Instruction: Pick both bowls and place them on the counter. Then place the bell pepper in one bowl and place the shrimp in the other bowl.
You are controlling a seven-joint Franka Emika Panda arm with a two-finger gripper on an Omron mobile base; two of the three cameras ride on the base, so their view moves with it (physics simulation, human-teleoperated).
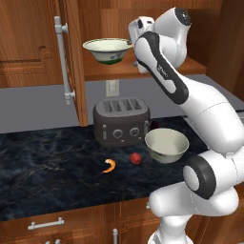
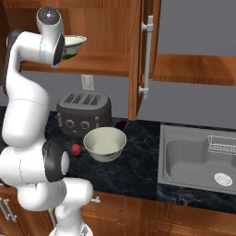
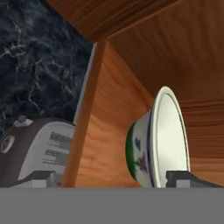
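the open gripper hung at the shelf bowl above the toaster, jaws spread to straddle its rim for lifting out.

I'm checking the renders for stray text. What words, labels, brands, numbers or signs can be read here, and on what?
No legible text anywhere.
Arm: a small dark mark on the black link, too small to read.
Toaster: pale panels in the hand view, blurred, unreadable.
Shelf bowl: painted marks only, no lettering.
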